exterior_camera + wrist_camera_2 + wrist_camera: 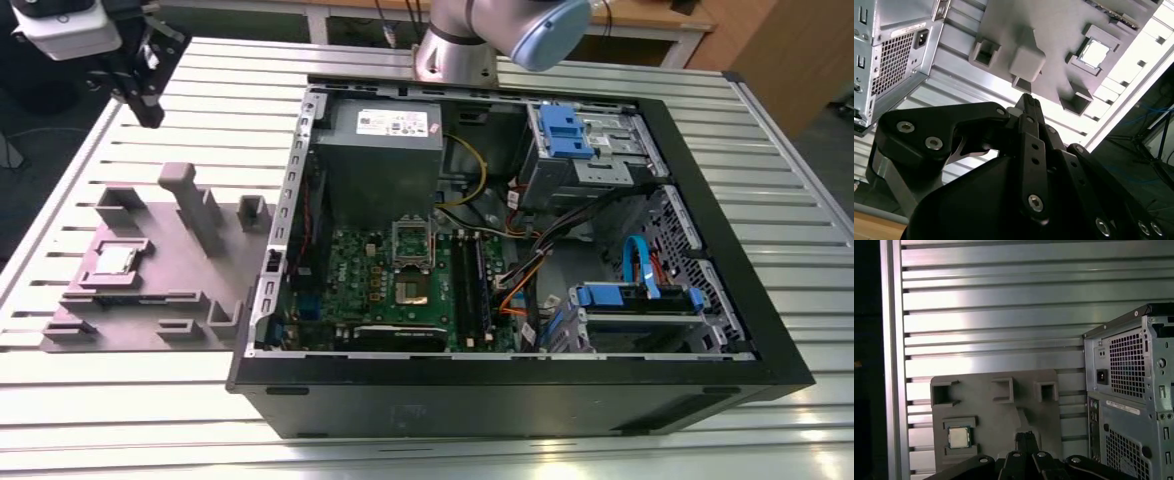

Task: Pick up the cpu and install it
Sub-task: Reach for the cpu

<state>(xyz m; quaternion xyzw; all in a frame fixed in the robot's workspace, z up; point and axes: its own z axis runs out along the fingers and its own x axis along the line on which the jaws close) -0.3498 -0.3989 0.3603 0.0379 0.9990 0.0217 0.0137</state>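
The cpu (115, 260) is a small silver-topped square lying in a recess of the grey moulded fixture tray (167, 300), at the exterior view's left. Both wrist views show the cpu (1094, 53) (959, 437) seated in its pocket. My gripper (151, 116) hangs high above the table beyond the tray's far end, apart from the cpu. Its black fingers (1027, 102) are pressed together and hold nothing, and they look the same in the first wrist view, where the gripper (1026, 436) is shut. The dark socket (402, 289) sits on the green board inside the open computer case (727, 330).
The open case takes up the middle of the slatted metal table (107, 420), with a grey power-supply box (378, 150), blue drive brackets (563, 132) and cables inside. The tray (999, 412) has several upright posts. The case's rear panel (1126, 390) stands beside the tray.
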